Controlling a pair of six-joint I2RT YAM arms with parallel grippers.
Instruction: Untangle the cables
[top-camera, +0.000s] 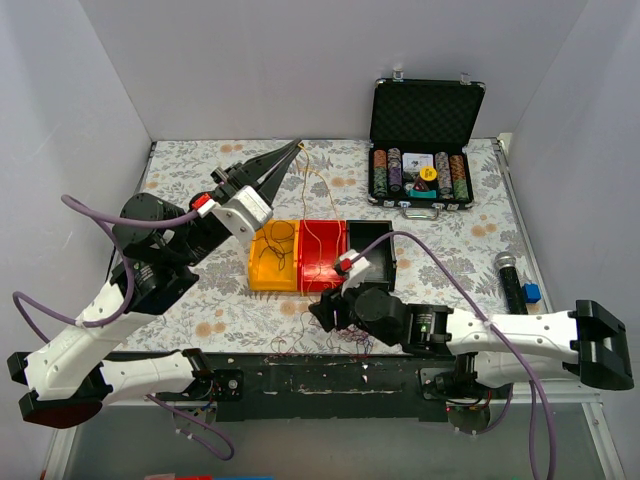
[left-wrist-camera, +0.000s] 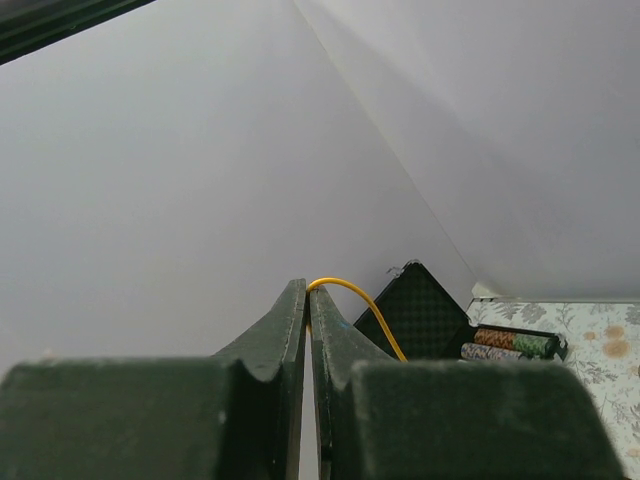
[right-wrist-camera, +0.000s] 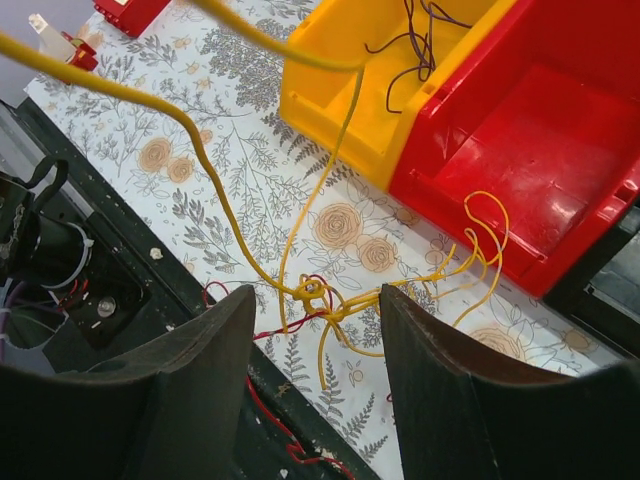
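My left gripper (top-camera: 295, 148) is raised over the back of the table and shut on a thin yellow wire (top-camera: 312, 195). In the left wrist view the wire (left-wrist-camera: 350, 292) arcs out from the closed fingertips of the left gripper (left-wrist-camera: 308, 290). The wire runs down to a small knot of yellow and red wires (right-wrist-camera: 322, 293) hanging above the flowered cloth by the near edge. My right gripper (right-wrist-camera: 318, 305) is open, its fingers on either side of the knot. It also shows in the top view (top-camera: 325, 310). Dark purple strands (right-wrist-camera: 415, 45) lie in the yellow bin (right-wrist-camera: 330, 40).
A yellow bin (top-camera: 258, 268), a red bin (top-camera: 330, 232) and a black bin (top-camera: 372, 232) stand in a row mid-table. An open poker chip case (top-camera: 425, 110) stands at the back right. A microphone (top-camera: 510, 278) and a blue block (top-camera: 530, 293) lie at the right. Loose red wire (right-wrist-camera: 270, 410) lies on the black base rail.
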